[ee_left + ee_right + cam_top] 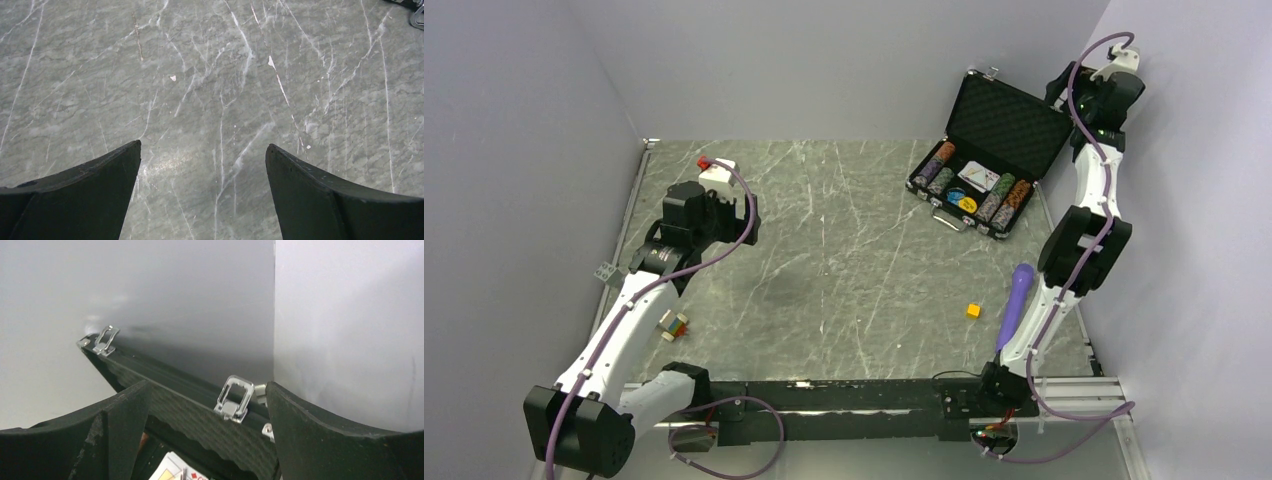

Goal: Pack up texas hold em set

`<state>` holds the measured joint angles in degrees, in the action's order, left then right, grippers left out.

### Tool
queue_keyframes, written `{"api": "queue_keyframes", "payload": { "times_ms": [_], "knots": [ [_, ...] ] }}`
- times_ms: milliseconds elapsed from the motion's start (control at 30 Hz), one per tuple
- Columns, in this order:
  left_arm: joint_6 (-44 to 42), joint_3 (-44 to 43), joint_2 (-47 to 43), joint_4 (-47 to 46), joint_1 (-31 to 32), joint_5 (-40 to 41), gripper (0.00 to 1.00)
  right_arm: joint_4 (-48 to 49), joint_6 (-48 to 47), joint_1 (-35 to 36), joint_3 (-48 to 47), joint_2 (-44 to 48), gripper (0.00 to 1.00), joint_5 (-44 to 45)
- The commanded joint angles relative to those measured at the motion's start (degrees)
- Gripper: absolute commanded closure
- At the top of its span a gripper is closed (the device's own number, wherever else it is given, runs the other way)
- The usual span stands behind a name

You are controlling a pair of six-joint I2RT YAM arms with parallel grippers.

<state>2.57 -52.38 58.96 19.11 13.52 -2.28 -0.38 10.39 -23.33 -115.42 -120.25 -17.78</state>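
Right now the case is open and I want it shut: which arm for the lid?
Right. The right gripper, open, sits at the lid's top edge, fingers either side of a latch. The left gripper, also open, hangs over table far away.

The left hand (203, 150), fingers spread wide, faces the grey veined bench (215, 75); a silver clasp (417, 18) shows at two o'clock.

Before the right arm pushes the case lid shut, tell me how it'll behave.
The lid looks rigid, so it should swing as one piece. Leaning back, it will probably fall shut once tipped forward. Its metal latches look loose and may flap.
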Motion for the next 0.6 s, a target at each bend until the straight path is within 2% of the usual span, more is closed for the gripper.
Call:
{"api": "queue_keyframes", "payload": {
  "times_ms": [0,133,333,567],
  "knots": [
    [-0.59,-0.07,-0.76,-2.24,-0.16,-0.39,0.02,0.56,0.14,-0.12,-6.17,-4.39,0.12,-1.91],
    [-0.68,-0.08,-0.60,-2.17,-0.16,-0.38,0.02,-1.90,-0.27,0.74,-9.73,-6.79,0.12,-2.81],
    [-0.67,-0.09,-0.68,-2.15,-0.16,-0.27,0.02,-2.35,-0.46,1.54,-8.41,-7.10,0.12,-1.08],
    [-0.73,-0.13,-0.84,-2.14,-0.16,-0.22,0.02,-5.95,-2.57,1.71,-10.20,-9.03,0.13,-6.55]
  ]
}}
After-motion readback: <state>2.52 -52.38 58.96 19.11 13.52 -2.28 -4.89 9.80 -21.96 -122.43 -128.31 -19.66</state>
